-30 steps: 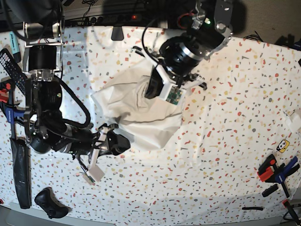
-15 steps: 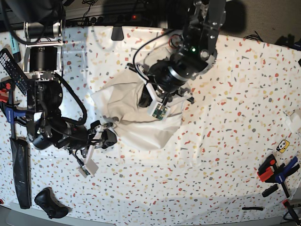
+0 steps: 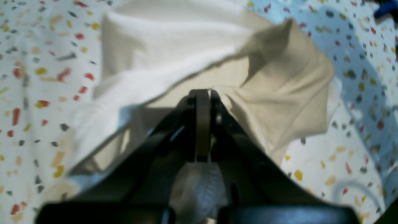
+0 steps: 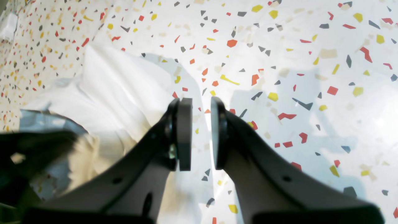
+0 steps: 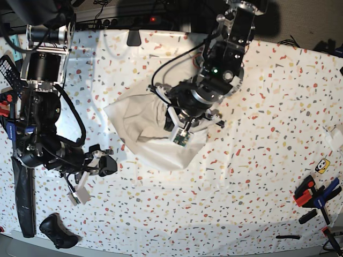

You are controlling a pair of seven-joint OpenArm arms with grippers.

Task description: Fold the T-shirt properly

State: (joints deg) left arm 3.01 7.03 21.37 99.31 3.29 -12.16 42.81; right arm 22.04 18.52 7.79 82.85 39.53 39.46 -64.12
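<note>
Speckled terrazzo tabletop [image 5: 257, 107] carried the white T-shirt [image 5: 142, 126], bunched at centre-left. Left gripper [image 3: 202, 93] was pressed together, pinching a lifted fold of the T-shirt. Right gripper [image 4: 197, 130] hung slightly parted over bare tabletop, just beside the cloth's edge, holding nothing.

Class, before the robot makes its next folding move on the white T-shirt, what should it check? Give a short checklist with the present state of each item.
1. Left claw shut on the T-shirt: ok; cloth is pinched between its closed jaws.
2. Right claw free of cloth: ok; its jaws stand slightly apart over bare tabletop, beside the shirt's edge.
3. T-shirt lying flat: not ok; it is bunched and creased under the left arm.
4. Sleeves and collar located: cannot tell; none can be made out.
5. Shirt fully on the tabletop: ok in the base view.
</note>
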